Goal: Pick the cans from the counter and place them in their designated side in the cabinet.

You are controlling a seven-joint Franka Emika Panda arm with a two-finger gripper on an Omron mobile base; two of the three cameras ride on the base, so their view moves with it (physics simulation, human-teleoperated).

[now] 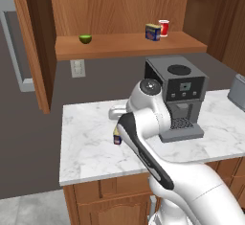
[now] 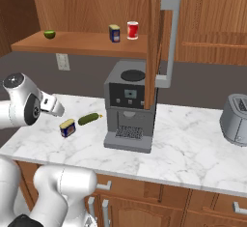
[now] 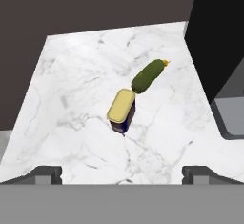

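One dark blue can [image 3: 121, 109] with a yellow top lies on the white marble counter [image 3: 71, 104], close to the end of a green pickle [image 3: 148, 75]. My gripper [image 3: 122, 174] hovers above and short of this can, open, with nothing between its fingertips [image 3: 46, 174]. In the right base view the same can [image 2: 68, 128] sits just right of my hand [image 2: 52, 106]. In the left base view this can [image 1: 116, 136] peeks out beside my arm. A second blue and yellow can [image 1: 152, 31] stands on the cabinet shelf [image 1: 115, 48], toward its right.
A red-and-white can [image 1: 164, 28] stands beside the shelf can, and a lime [image 1: 85, 39] lies at the shelf's left. A grey coffee machine [image 2: 128, 110] stands right of the counter can. A toaster [image 2: 236, 120] is far right. The cabinet door [image 2: 154, 37] hangs open.
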